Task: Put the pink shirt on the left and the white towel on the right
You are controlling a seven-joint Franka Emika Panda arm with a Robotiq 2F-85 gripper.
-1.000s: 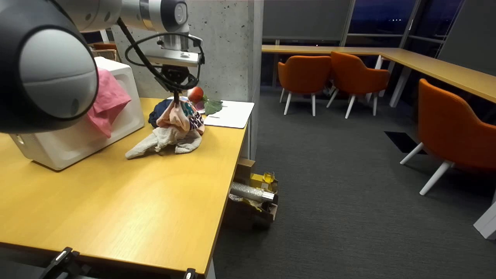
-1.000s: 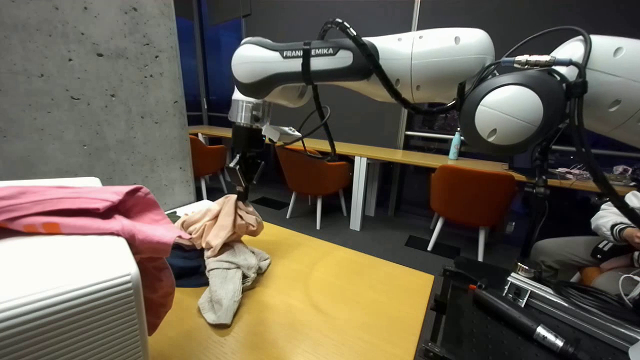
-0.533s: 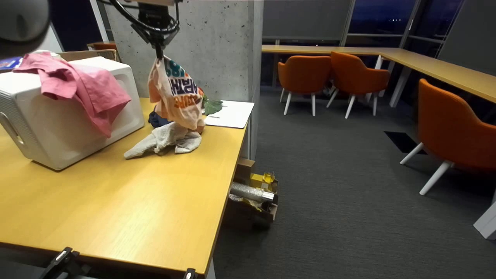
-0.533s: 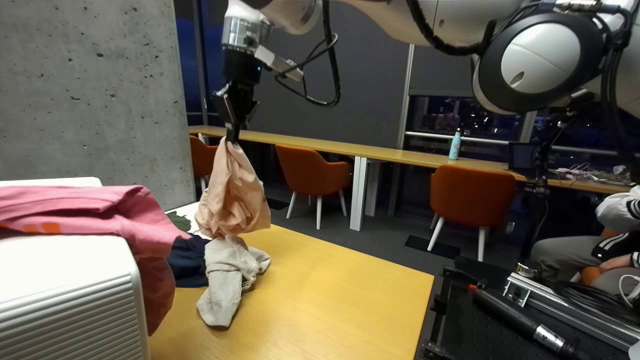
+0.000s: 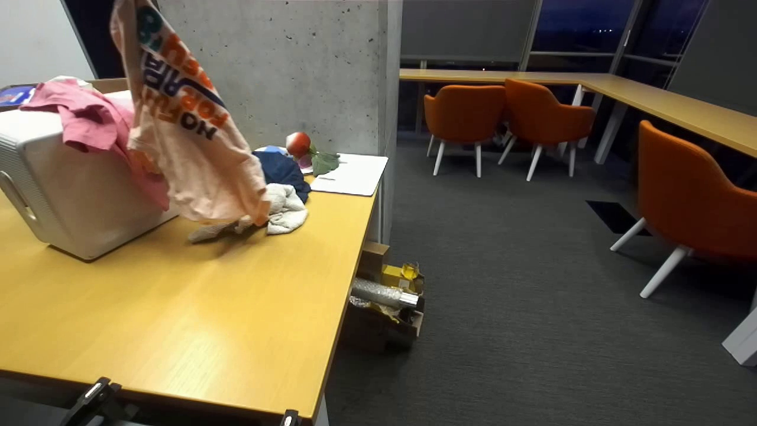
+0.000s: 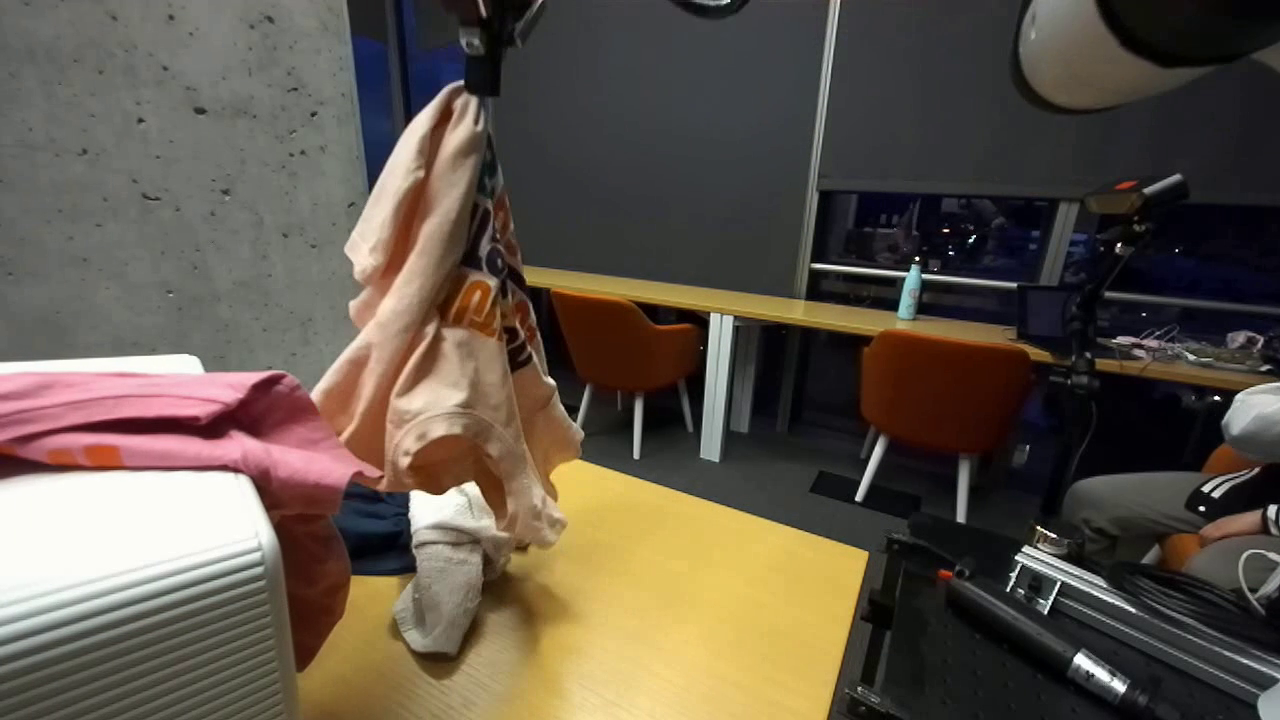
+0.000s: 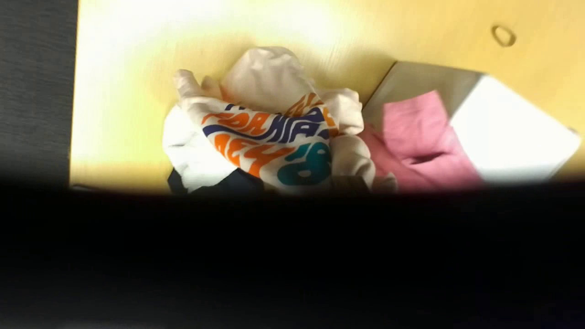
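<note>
The gripper (image 6: 482,84), cut off by the top edge in an exterior view, had its fingers pressed together on a bunched end of a peach-pink shirt (image 6: 425,310), which hung in the air with its neckline low and its orange, navy and teal lettering visible in all three views. Beneath it, partly hidden, the white towel (image 5: 288,213) lay crumpled on the tabletop (image 5: 195,319); whether the shirt's hem touched it could not be told. A navy cloth (image 5: 284,173) lay just beside the towel. At the left of both exterior views stood a white box (image 5: 89,195), a deeper pink garment (image 5: 89,115) draped across its top and down its side; whether garment and hanging shirt touched was unclear. Past the navy cloth were a white board (image 5: 355,177), a green leaf (image 5: 325,163) and a red-and-white ball (image 5: 298,144). Farther off, a blue bottle (image 6: 909,293) stood on a long counter (image 6: 770,308), with orange chairs (image 6: 945,390) near it.
</note>
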